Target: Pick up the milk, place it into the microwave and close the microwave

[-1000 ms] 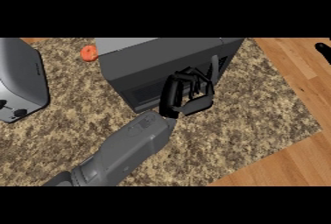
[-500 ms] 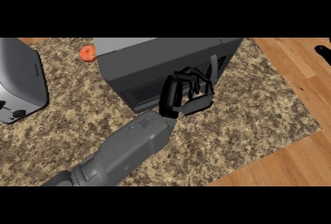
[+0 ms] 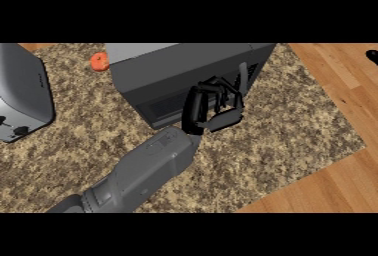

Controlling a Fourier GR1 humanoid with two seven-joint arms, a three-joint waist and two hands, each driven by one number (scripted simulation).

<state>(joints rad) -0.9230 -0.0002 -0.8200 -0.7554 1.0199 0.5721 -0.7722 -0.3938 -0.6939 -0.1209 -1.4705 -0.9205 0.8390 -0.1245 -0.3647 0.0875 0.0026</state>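
A grey forearm [image 3: 140,172] rises from the lower edge across the speckled worktop [image 3: 280,135] to the one robot hand [image 3: 210,107] in clear view. Whether it is the left or the right cannot be told from its crossing angle. Its fingers are bent against the dark front of the microwave [image 3: 184,70], but whether they close round anything cannot be told.

The microwave door looks shut or nearly so, with the hand at its handle side. The milk is nowhere in sight; the likely reading is that it already sits inside and only the closing is being finished, though the interior is hidden.

To the left stands a grey toaster [image 3: 22,95], and beyond the microwave's far left corner a small orange thing [image 3: 99,61] shows. A dark tip [image 3: 373,56] at the far right edge may be the other hand.
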